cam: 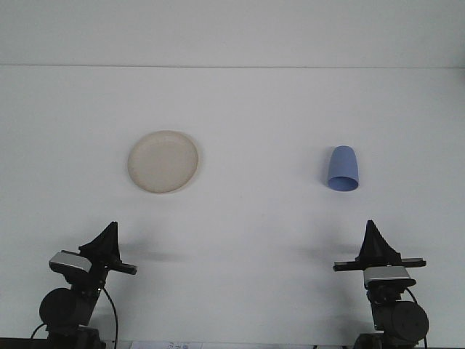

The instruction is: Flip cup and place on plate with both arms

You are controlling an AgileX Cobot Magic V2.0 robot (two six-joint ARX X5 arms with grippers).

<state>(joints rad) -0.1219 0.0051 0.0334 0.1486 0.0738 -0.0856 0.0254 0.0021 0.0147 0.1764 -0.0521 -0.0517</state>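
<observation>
- The jaws of both arms sit low at the near edge of the counter [240,240], each seen as a dark pointed shape; whether they are open or closed cannot be told from this view. The left gripper [109,234] and the right gripper [374,234] hold nothing.
- The blue cup [342,169] lies on its side, mouth toward the near edge, on the right side, well apart from the cream plate [163,161] on the left, with bare counter between them.
- Likely risk: the cup tapers toward its closed end, so a grasp placed there could slip off or squeeze it out sideways.
- A descent slightly off-centre would probably knock the light cup and send it rolling.
- Flipping needs a handover between arms; poor timing there could drop the cup.
- The plate is shallow and looks light, so a hard set-down might skid it or leave the cup teetering on the rim.
</observation>
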